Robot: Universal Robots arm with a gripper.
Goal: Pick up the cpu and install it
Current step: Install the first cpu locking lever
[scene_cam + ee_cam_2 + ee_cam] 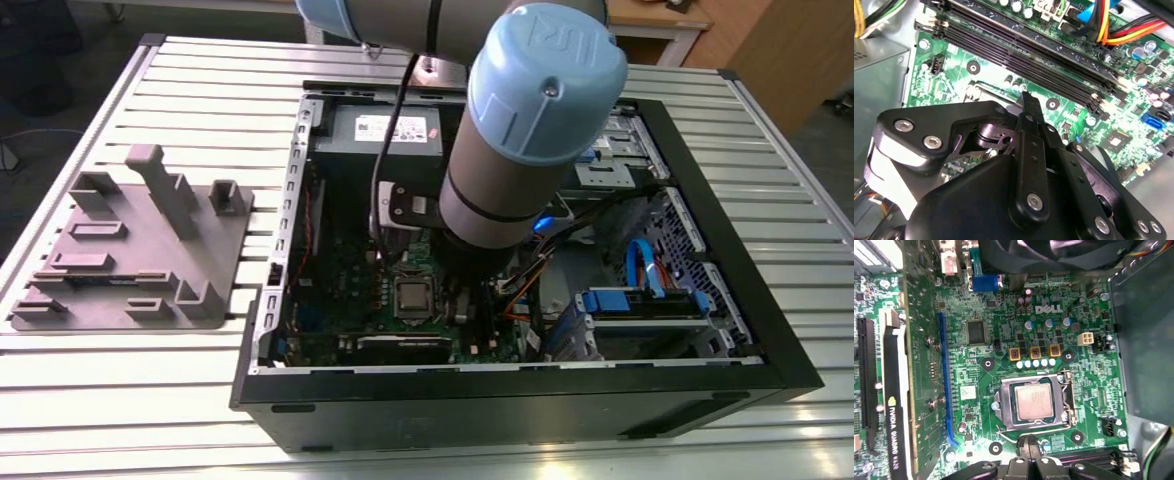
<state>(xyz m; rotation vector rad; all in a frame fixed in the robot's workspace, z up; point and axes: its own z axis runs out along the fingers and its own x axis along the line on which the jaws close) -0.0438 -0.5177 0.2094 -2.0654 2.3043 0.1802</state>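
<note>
The cpu [1034, 401], a small silvery-grey square chip, lies flat inside the socket frame [1004, 405] on the green motherboard [984, 340]. In the exterior view the cpu [415, 296] sits low in the open computer case [534, 400], just beside the arm's wrist [487, 210]. My gripper [1027, 442] hovers a short way off one edge of the socket, apart from the chip. Its black fingers [1027, 107] meet at the tip, shut with nothing between them.
A grey fixture plate [134, 250] with upright blocks lies on the slatted table at the exterior view's left. Inside the case are the power supply box [387, 135], a graphics card [894, 405], black memory slots [1029, 50] and blue and orange cables [641, 270].
</note>
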